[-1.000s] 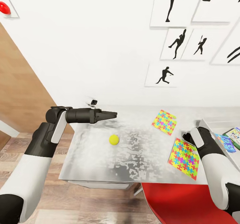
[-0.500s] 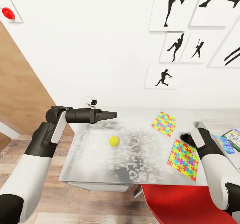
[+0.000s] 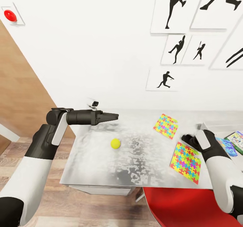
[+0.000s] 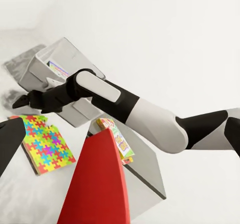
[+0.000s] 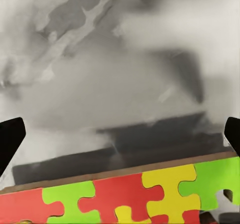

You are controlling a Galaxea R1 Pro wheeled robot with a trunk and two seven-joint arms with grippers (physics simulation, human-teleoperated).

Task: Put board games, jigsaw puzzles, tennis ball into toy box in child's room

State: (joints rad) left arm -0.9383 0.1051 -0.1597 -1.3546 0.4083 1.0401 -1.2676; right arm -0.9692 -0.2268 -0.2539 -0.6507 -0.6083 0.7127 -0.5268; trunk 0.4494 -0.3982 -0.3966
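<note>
My right end effector [image 3: 187,140] is hanging low over the counter [image 3: 141,159], just at the far edge of the nearer jigsaw puzzle [image 3: 185,157]. In my right wrist view its two dark fingertips [image 5: 10,139] are sitting at the opposite edges of the picture, so it is spread wide and gripping nothing; the puzzle's edge [image 5: 150,194] is lying between them, with mottled counter beyond. I cannot tell whether the tips are touching the board.

My left end effector [image 3: 114,116] is pointing level over the far side of the counter, its fingers spread wide open, carrying nothing. The tennis ball [image 3: 115,143] is resting on the counter nearer to me than that tip, well apart from it.

The second jigsaw puzzle [image 3: 165,126] is lying flat farther back, near the first. To my right the toy box [image 4: 60,59] is standing on the counter, with printed board games [image 3: 233,142] inside. A red chair [image 3: 189,206] is sitting below the counter's near edge.
</note>
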